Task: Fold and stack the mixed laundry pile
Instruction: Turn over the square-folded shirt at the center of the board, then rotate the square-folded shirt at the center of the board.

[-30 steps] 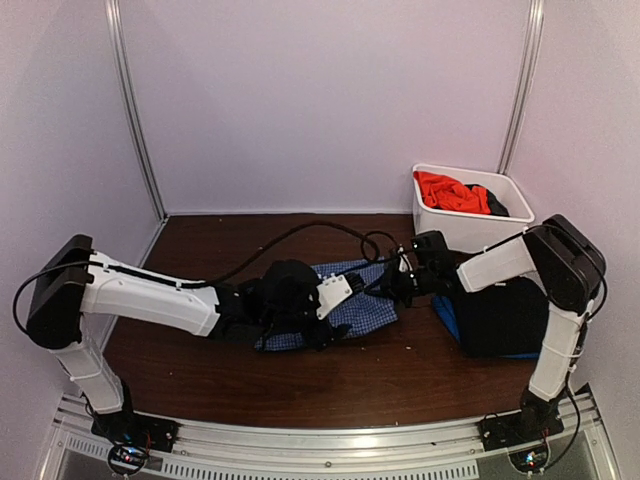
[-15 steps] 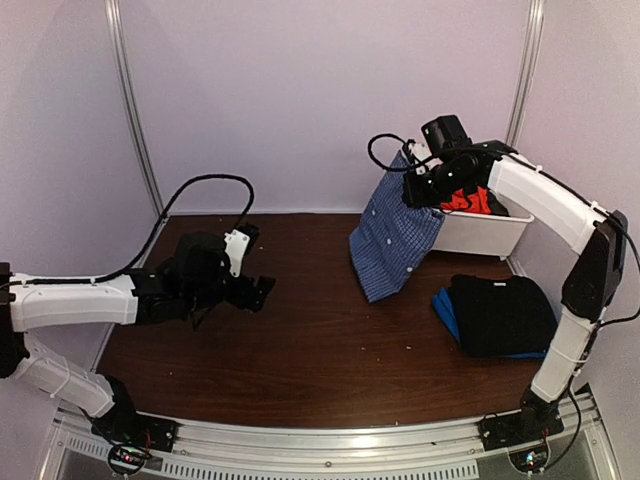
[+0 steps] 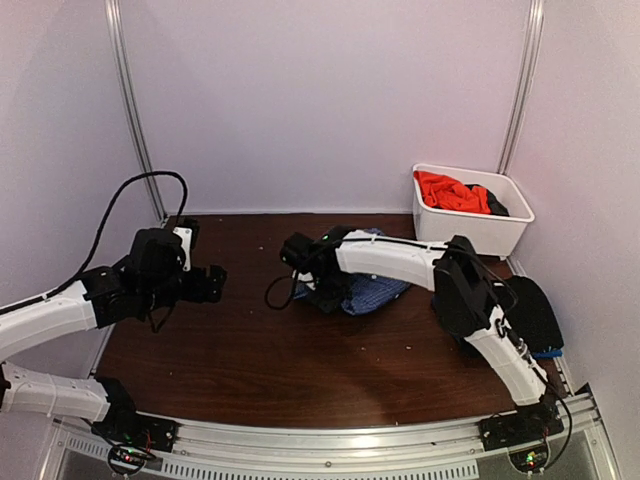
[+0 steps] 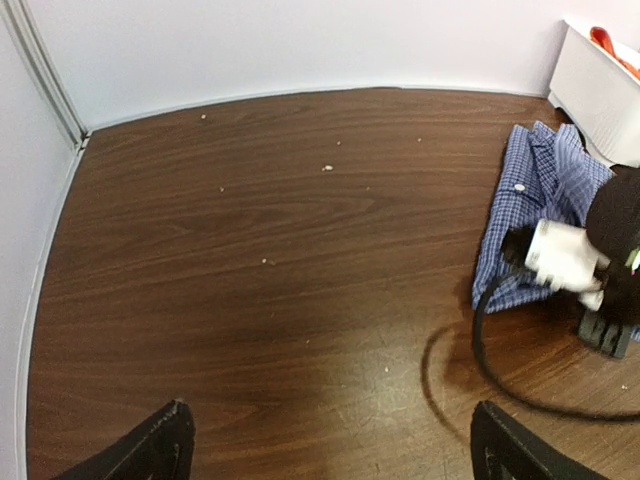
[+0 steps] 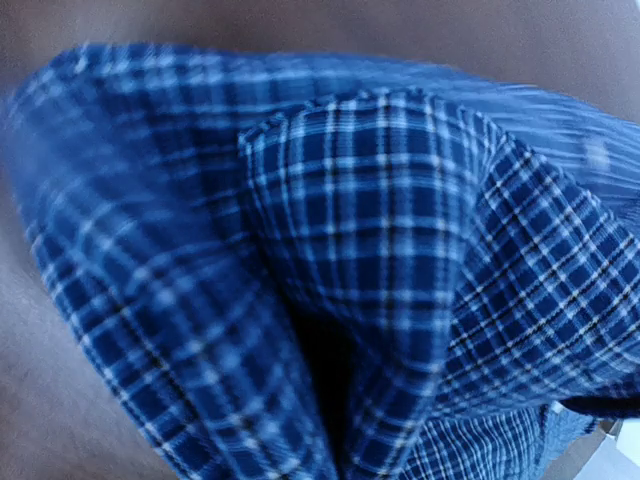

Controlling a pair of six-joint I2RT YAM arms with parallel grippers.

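A: Status?
B: Checked shirt crumpled mid-frame, right gripper clamped on its left edge. Left gripper spread wide, empty, frame left.
A: Remaining?
B: Black-on-blue stack at right looks done. Orange T-shirt in tub, unfolded.

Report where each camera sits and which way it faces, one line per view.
Top external: above and behind the bases, looking down at the table; both arms, left gripper and right gripper show.
Left wrist: raised over the table, facing mostly bare tabletop, checked shirt at the right edge; own fingertips at bottom corners.
Right wrist: close against the checked shirt; no fingers visible.
Shared: top and left wrist both show shirt and right gripper.
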